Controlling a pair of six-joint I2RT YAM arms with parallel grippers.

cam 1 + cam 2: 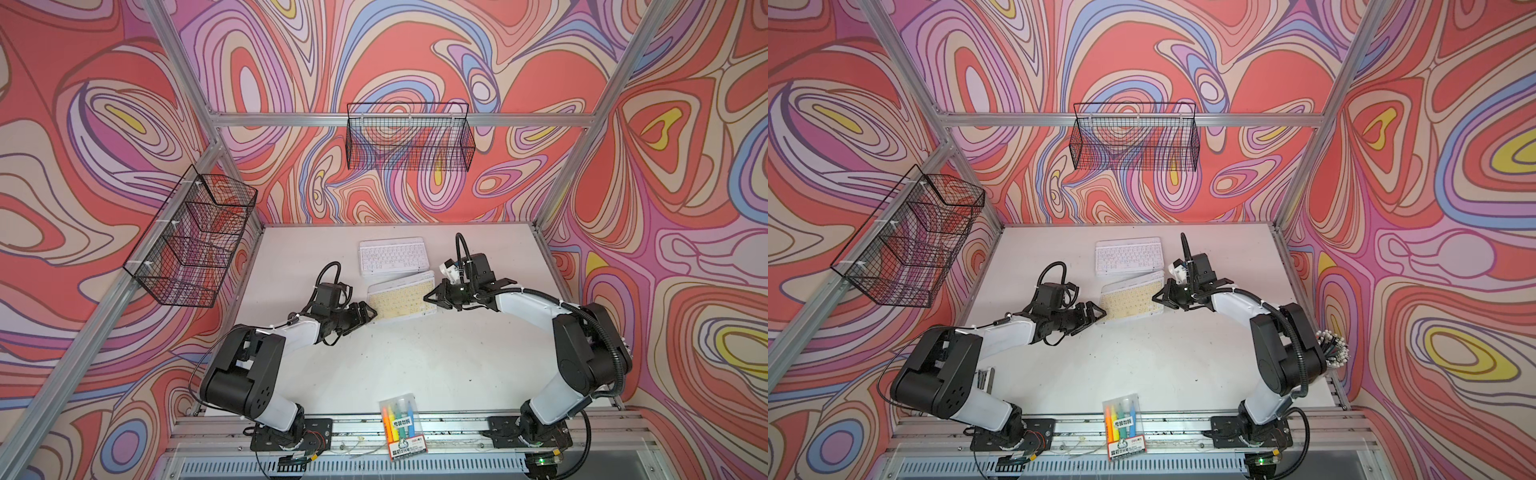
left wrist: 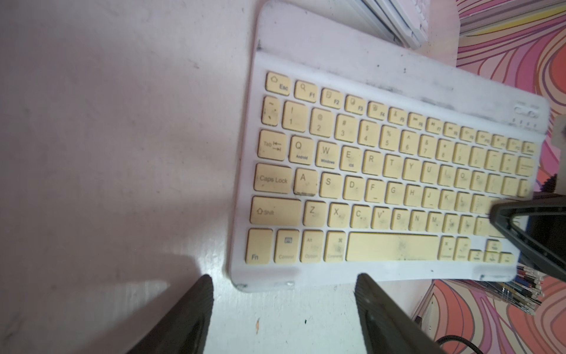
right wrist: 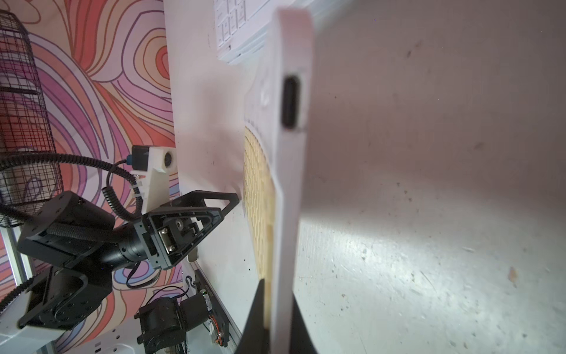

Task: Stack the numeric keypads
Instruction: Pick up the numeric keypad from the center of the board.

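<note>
So, the yellow keypad [image 1: 402, 300] has its right end raised off the table [image 1: 415, 365], just in front of the stack [image 1: 394, 255]. My right end effector [image 1: 430, 300] is pinching its end, and my left end effector [image 1: 371, 316] is spread by the other end. Next up, I reckon: lift it and lay it squarely on top. The back basket [image 1: 409, 137] and side basket [image 1: 195, 237] look empty.

The yellow keypad [image 1: 399, 301] has a white frame; walls [image 1: 415, 50] swirl red, pink, lilac.

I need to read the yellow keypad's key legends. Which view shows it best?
The left wrist view: the yellow keypad lies face-up and close, legends readable. Both top views show it whole but small; the right wrist view shows only its edge, pinched by the right gripper.
</note>
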